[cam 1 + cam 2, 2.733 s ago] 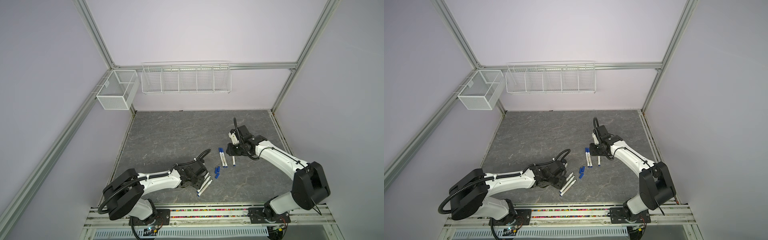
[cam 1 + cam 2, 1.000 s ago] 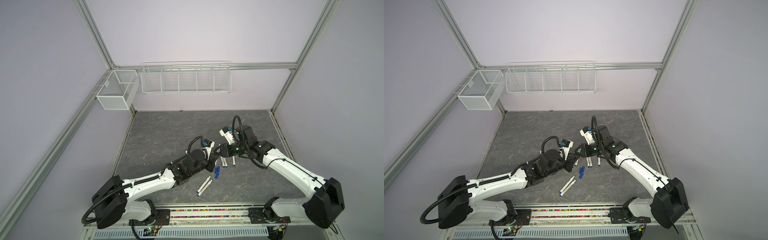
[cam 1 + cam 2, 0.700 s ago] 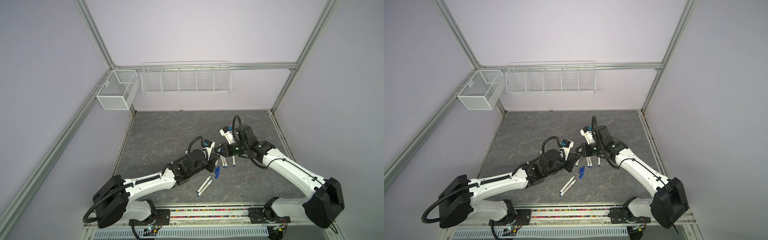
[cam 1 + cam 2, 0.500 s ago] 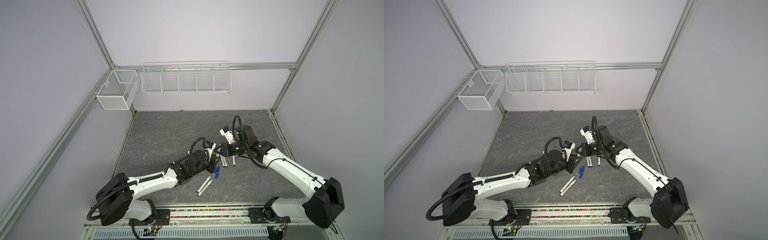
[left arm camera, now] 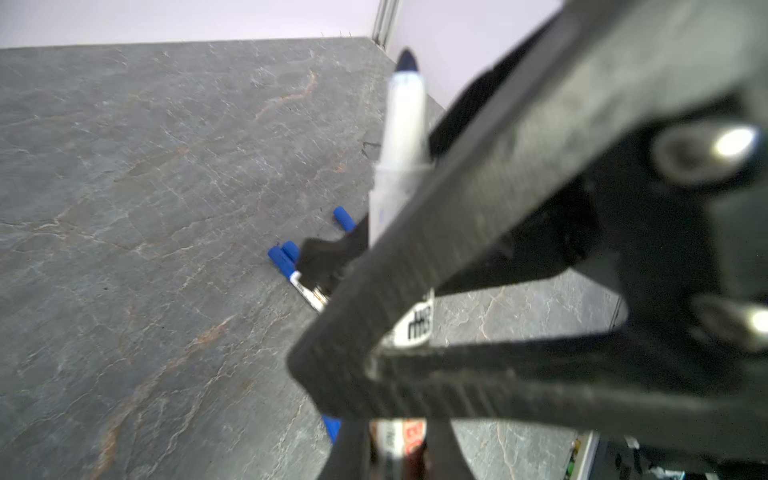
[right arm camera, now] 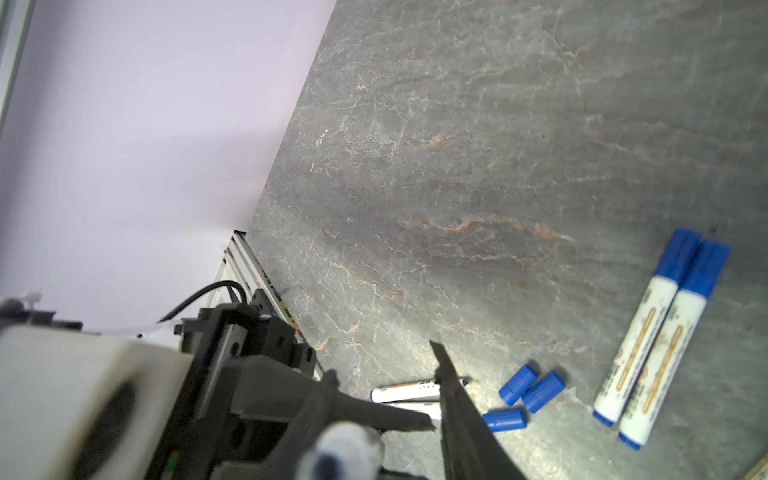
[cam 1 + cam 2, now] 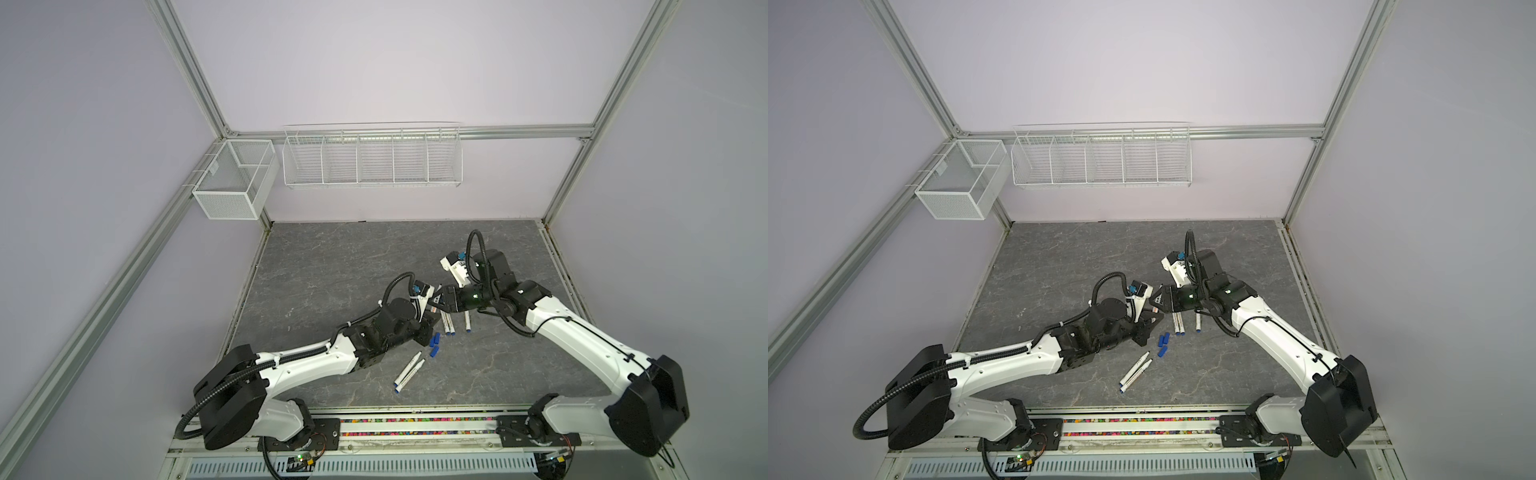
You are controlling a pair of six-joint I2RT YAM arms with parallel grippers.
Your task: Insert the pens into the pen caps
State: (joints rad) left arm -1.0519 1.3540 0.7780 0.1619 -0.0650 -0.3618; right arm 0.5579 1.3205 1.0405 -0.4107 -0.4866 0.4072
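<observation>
Both top views show three capped pens (image 7: 448, 326) mid-frame, with three loose pen caps (image 7: 434, 340) and two uncapped pens (image 7: 409, 372) below them. The left gripper (image 7: 431, 312) is clamped on the sixth pen (image 5: 401, 124), its tip bare. The right gripper (image 7: 442, 297) is right up against the left one, open and empty, so the task looks about half done.

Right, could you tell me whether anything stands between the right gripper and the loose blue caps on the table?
Nothing covers the three loose blue caps, but the uncapped marker pen held by the left gripper pokes between the right gripper's open fingers.
</observation>
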